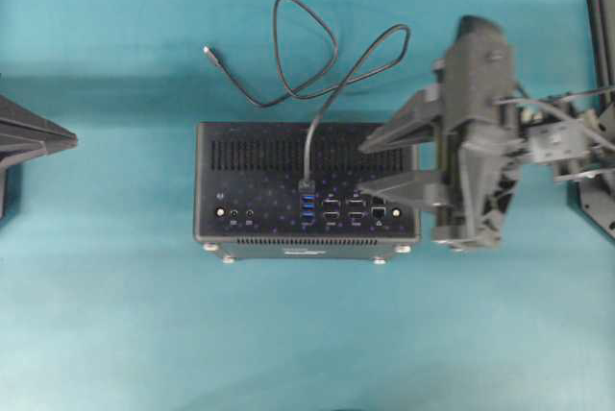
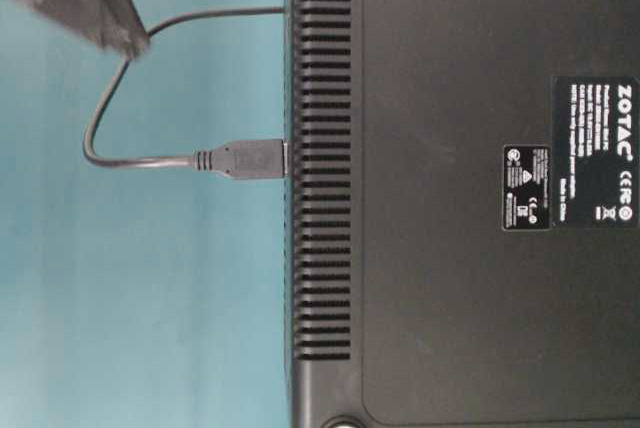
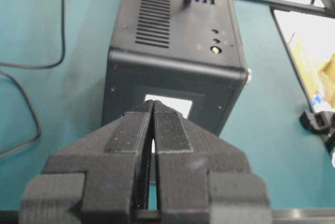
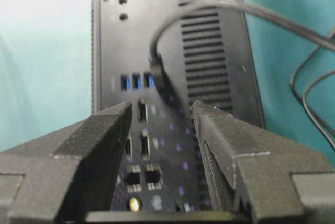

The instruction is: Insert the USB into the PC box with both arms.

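Observation:
The PC box lies in the middle of the teal table with its port face up. The USB plug sits in the top of the blue port column, and its cable loops away behind the box to a free silver-tipped end. My right gripper hovers open over the box's right part, apart from the plug, with nothing between its fingers. My left gripper is shut and empty, off the box's left end. The table-level view shows the plug seated in the box.
The right arm's frame stands at the right edge. The cable's loops lie on the table behind the box. A black gripper finger shows in the table-level view's top left, above the cable.

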`<action>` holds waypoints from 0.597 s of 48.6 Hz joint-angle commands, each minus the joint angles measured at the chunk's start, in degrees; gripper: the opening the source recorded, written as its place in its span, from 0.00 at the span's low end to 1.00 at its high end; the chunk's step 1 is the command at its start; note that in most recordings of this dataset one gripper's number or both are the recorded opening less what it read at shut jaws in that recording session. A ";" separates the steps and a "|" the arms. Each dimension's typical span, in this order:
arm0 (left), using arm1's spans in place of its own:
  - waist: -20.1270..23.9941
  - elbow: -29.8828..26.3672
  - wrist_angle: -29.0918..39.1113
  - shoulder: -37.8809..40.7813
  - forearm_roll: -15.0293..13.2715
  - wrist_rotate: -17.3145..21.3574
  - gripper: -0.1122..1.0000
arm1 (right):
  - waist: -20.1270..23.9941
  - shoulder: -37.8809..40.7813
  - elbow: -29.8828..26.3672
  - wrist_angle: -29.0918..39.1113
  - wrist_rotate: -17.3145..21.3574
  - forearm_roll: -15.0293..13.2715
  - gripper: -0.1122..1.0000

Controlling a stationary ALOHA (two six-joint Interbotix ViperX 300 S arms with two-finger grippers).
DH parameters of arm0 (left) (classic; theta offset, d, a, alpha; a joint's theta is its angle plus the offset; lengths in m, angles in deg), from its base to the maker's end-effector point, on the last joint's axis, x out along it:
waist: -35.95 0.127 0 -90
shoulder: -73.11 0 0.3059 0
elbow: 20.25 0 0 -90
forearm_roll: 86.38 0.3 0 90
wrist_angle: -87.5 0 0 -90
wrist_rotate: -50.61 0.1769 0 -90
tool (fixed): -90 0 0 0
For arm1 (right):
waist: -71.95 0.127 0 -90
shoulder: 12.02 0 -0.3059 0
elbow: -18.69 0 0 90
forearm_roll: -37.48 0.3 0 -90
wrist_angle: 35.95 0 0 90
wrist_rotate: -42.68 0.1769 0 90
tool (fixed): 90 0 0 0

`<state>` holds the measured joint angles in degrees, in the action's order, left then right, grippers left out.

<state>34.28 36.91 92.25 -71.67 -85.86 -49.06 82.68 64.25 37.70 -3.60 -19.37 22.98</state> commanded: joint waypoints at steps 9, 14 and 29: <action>0.09 -0.09 -1.32 -0.62 0.09 -0.18 0.10 | 0.09 -3.34 1.41 -0.53 0.18 -0.26 0.63; 0.00 0.00 -1.32 -1.67 0.09 0.18 0.10 | 0.09 -4.31 2.11 -0.62 0.09 -0.26 0.63; 0.09 0.18 -1.32 -1.93 0.35 0.97 0.10 | 0.18 -7.12 4.31 -0.79 0.09 -0.70 0.63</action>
<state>34.28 37.78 91.37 -74.13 -85.77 -48.18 82.68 58.36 42.18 -3.78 -19.46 22.63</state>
